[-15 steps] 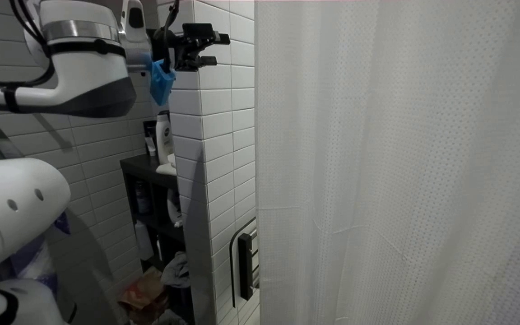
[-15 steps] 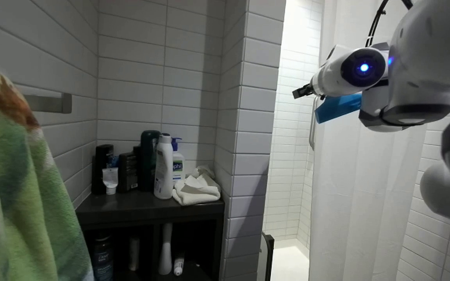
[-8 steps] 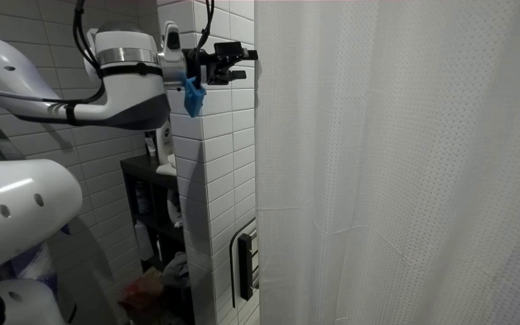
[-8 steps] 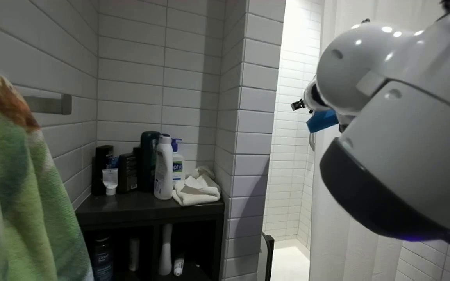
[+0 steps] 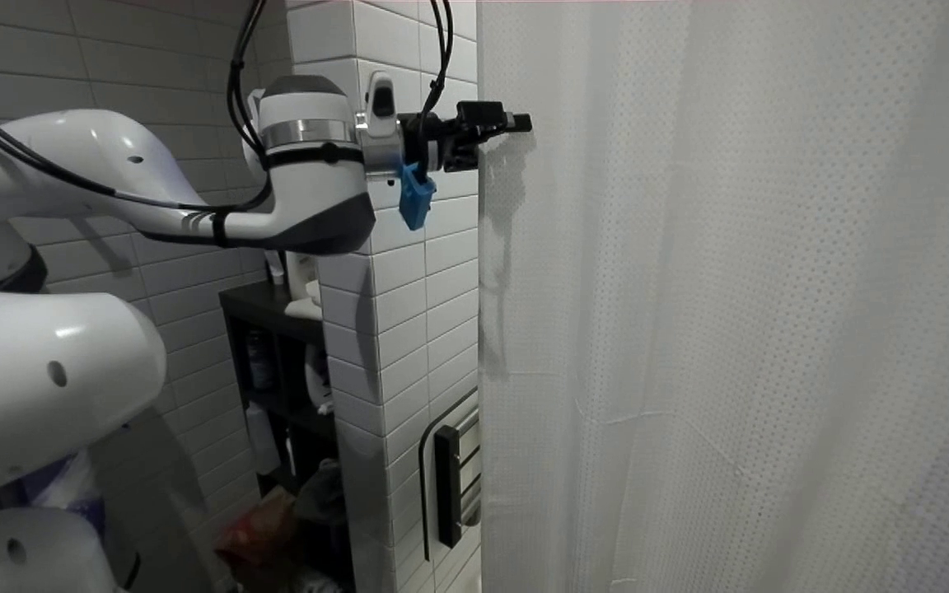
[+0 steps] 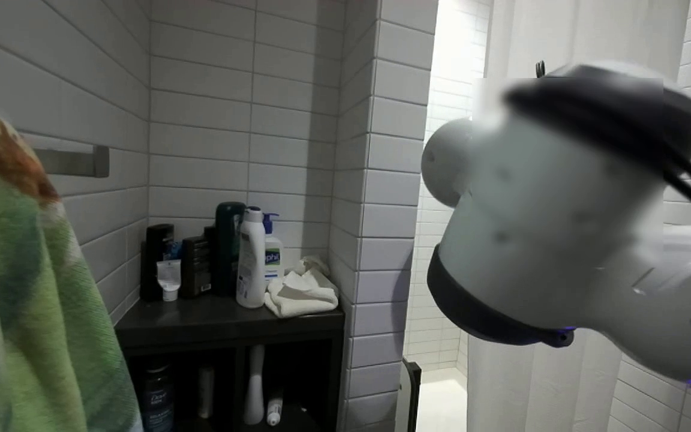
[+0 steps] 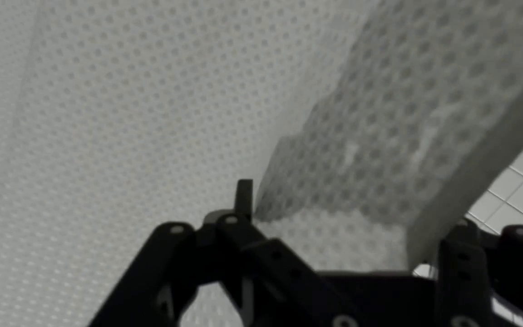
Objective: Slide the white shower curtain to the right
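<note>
The white shower curtain (image 5: 730, 296) hangs across the right of an exterior view with soft vertical folds. It also shows in an exterior view (image 6: 537, 384), partly hidden by the arm, and fills most of the wrist view (image 7: 130, 113). My gripper (image 5: 497, 142) is at the curtain's free edge, high up. One finger lies in front of the fabric; the other passes behind the edge, its tip hidden. In the wrist view the gripper (image 7: 353, 213) is open, its fingers wide apart, with the curtain's edge strip between them. In an exterior view the arm hides the gripper.
A tiled wall corner (image 5: 396, 329) stands left of the curtain edge, with a dark rail fixture (image 5: 447, 486) low on it. A black shelf (image 6: 231, 327) holds several bottles and a white cloth (image 6: 302, 294). A green towel (image 6: 33, 288) hangs at the left.
The arm has moved right and slightly down in an exterior view, bringing the gripper from beside the curtain to around its edge. The curtain's edge has shifted slightly right there and is now shadowed.
</note>
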You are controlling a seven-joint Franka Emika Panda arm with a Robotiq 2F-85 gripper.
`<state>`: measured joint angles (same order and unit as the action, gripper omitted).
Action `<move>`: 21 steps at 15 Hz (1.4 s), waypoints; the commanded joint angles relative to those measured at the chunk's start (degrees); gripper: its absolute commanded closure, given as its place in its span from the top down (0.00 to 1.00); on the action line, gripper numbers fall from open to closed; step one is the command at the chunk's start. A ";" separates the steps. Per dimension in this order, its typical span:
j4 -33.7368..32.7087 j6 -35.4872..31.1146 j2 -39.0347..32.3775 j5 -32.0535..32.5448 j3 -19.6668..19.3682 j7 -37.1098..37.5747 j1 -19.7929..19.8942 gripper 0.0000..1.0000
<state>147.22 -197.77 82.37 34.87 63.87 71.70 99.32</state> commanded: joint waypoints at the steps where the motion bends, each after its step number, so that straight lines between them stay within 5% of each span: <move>1: 1.36 0.29 3.00 -12.22 3.06 -7.06 2.49 0.44; 7: 0.42 -0.29 1.86 -33.71 5.13 -23.94 5.56 0.01; 15: -0.46 0.25 1.15 -47.08 7.25 -34.17 8.17 0.00; 21: -5.77 -0.13 0.44 -51.54 9.88 -36.69 19.89 0.00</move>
<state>144.47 -196.40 83.72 -14.14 71.84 37.35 112.65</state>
